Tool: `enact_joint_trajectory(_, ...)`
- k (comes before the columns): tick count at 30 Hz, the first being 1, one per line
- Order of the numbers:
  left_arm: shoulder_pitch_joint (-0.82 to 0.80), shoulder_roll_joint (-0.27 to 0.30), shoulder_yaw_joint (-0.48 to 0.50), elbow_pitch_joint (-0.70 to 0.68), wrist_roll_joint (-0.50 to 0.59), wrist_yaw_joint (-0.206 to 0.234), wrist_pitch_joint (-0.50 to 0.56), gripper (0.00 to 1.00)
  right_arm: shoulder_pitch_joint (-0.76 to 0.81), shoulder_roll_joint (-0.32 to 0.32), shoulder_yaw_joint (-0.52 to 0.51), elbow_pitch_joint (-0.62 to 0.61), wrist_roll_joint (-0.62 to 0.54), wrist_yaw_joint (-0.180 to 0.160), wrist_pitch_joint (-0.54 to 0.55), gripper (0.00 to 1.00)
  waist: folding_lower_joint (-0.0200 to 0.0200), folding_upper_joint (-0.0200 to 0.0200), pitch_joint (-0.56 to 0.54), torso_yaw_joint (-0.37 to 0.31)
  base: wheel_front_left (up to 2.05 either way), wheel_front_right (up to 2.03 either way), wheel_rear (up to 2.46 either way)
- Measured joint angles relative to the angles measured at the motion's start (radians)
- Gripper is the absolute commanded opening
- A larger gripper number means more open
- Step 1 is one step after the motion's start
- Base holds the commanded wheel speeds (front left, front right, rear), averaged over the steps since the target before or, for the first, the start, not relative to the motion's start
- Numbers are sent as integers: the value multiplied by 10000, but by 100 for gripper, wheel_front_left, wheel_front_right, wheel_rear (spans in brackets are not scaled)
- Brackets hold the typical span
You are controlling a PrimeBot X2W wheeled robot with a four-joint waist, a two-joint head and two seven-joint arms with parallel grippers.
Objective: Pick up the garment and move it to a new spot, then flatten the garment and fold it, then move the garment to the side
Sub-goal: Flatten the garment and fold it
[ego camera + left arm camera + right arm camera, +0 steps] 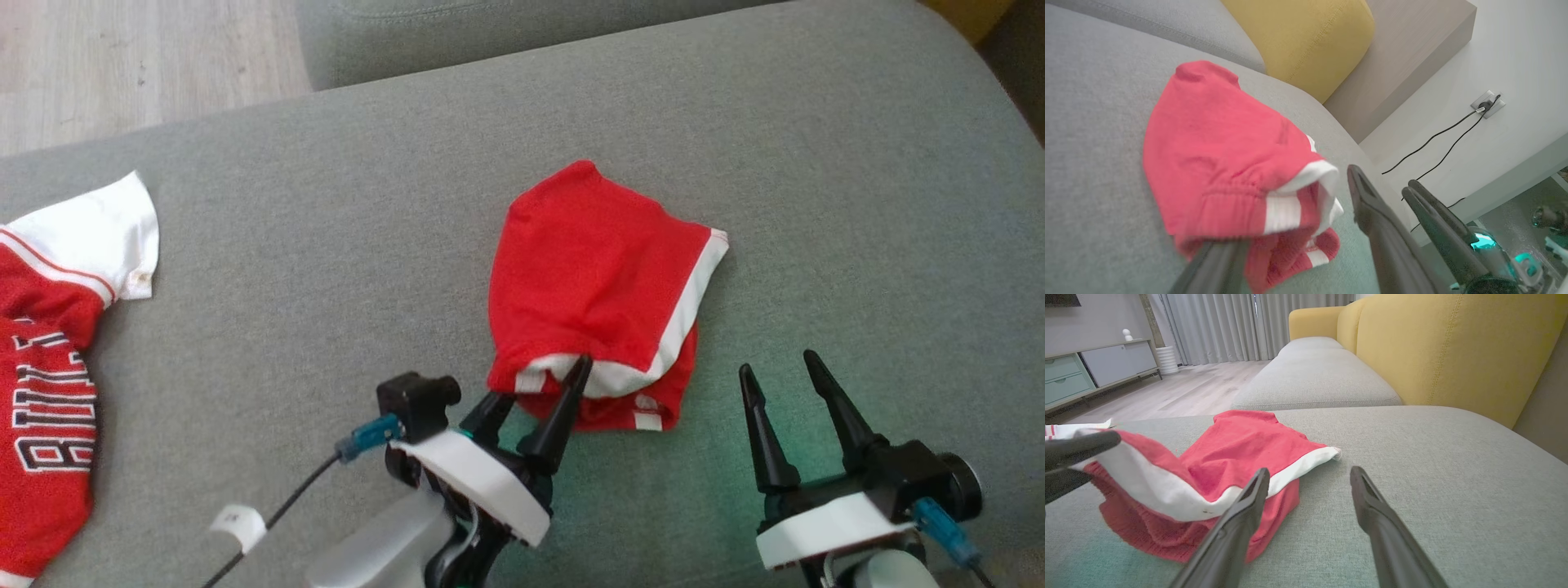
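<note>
I have the garment [596, 269] lying in the middle of the seat cushion [326, 269], with a jersey [49, 367] well apart to its left. My left gripper [545, 380] is at the garment's near edge and my right gripper [776, 361] is near its right. Another cushion [457, 33] lies behind.

Right gripper [1309, 470]: fingers spread, at 6 o'clock.
Garment [1241, 449]: red, white-banded, crumpled, at 9 o'clock, one finger overlapping it.
Surface: grey sofa cushion [1433, 465].

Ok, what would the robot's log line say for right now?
step: grasping | left gripper: open around near edge of red shorts | right gripper: open, empty, beside shorts | surface: grey cushion
</note>
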Motion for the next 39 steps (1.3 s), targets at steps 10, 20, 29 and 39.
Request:
enact_joint_trajectory(10, 216, -84, 387, -591, 336, 0, -4, 82, 19, 0, -58, 15, -2, 0, 0, 100, 0, 0, -64, -22, 0, 0, 0)
enact_joint_trajectory(20, 1177, 257, 201, -1578, 706, 0, -10, 23, 58, 0, -161, 15, -2, 0, 0, 100, 0, 0, -210, 282, 0, 0, 0)
enact_joint_trajectory(29, 1261, 918, -514, -1854, 579, 0, -10, 0, 271, 0, -134, 46, -100, 0, 0, 100, 0, 0, -370, 641, 0, 0, 0)
enact_joint_trajectory(39, 1189, 2614, -215, -1948, 1101, 0, -10, 0, -423, -42, -690, 1448, -153, 0, 0, 100, 0, 0, -99, 1632, 0, 0, 0)
